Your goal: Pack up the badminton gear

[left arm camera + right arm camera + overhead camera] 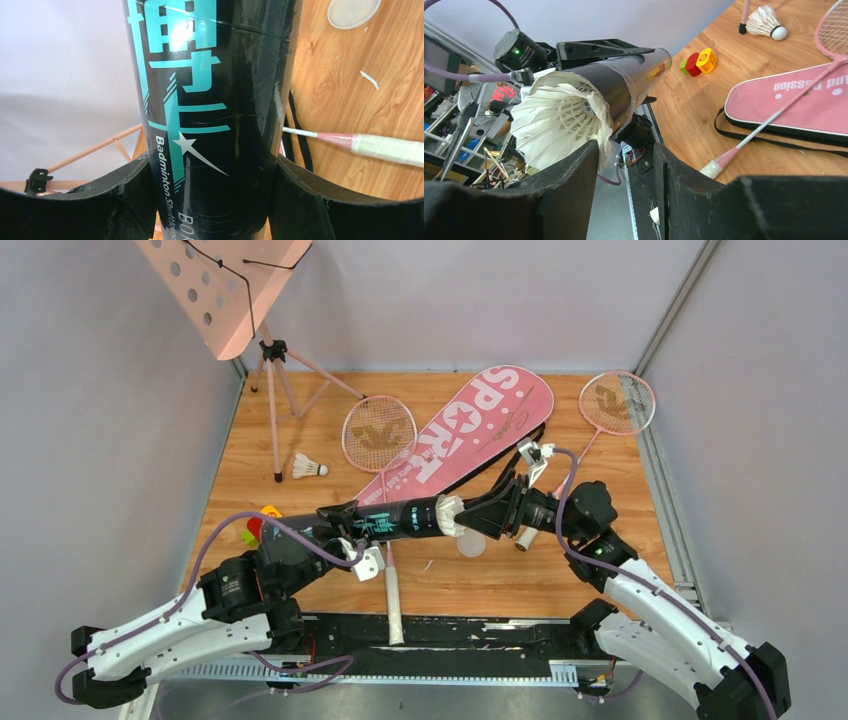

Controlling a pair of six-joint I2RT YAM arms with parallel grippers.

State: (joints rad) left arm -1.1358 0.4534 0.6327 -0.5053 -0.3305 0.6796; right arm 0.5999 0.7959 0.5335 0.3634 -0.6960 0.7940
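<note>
The black tube (400, 517) hangs level above the middle of the desk (600, 570), clear of the wood. The left claw (355, 527) is clamped round its body. Held sideways like this, its open mouth points at the right claw (492, 512), which probably makes it easier to feed things in.

A shuttlecock (450, 515) sits in that mouth, cork end inside and feathers sticking out. The right claw stands just behind the feathers with its fingers apart and nothing between them. I judge that it has let go and that the shuttlecock needs a further push.

The top view shows only a white collar at the tube's end. The right wrist view shows the shuttlecock (559, 120) flaring out of the tube (624, 75), and open space between that claw's (626, 150) fingers. The left wrist view shows both pads of the left claw (210, 175) pressed against the tube (210, 100), and a round lid (352, 11) lying on the wood.

A second shuttlecock (310, 468) lies loose at the far left. One racket (380, 435) crosses the tip of the pink bag (470, 430), and the other racket (617, 402) lies at the far right. None of them is packed yet.
</note>
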